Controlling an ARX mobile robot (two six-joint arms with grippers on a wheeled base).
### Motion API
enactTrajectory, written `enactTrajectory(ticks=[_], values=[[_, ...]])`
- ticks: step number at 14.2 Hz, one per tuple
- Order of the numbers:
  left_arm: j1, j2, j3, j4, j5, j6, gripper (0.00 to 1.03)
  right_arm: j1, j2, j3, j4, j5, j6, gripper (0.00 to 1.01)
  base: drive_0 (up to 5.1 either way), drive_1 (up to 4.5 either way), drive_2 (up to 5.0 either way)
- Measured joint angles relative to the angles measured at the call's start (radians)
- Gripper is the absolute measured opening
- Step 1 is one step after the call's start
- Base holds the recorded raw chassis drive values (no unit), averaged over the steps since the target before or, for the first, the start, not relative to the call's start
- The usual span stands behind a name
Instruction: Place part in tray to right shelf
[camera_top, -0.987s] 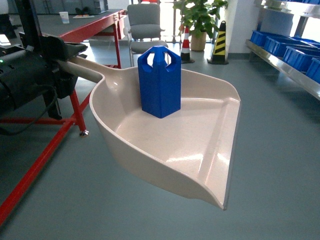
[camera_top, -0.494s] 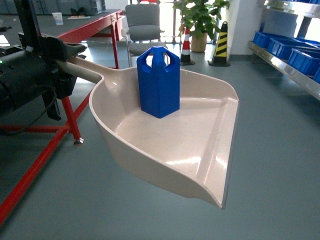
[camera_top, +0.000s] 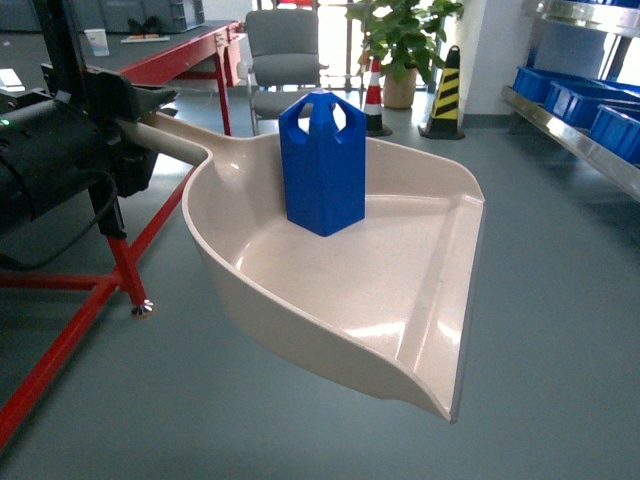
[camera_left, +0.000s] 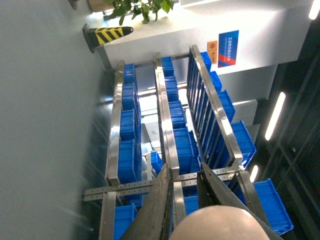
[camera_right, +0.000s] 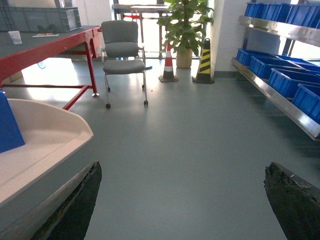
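No lettering can be read anywhere. In the left wrist view, two small signs hang side by side on the white wall (camera_left: 240, 30) beyond the steel rack: an orange sign (camera_left: 212, 47) and a blue sign (camera_left: 227, 48), each with pale marks too small to make out. The part, the tray and the crates show no labels.

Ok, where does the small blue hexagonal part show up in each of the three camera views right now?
Head: the small bright-blue hexagonal plastic part stands upright at centre, on the beige dustpan-shaped tray.
Left wrist: not in view.
Right wrist: only a blue corner at the left edge, on the tray.
Shared landmark: the yellow-and-black striped cone, also at and.
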Motion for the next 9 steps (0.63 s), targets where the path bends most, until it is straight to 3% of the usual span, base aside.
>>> enactTrajectory(ticks=[9], values=[[0.001,0.0,0.0,-0.002,0.001,0.0,0.12,0.0,0.0,0.0,-0.002,0.0,0.0,0.98,0.0,4.3,-4.3]])
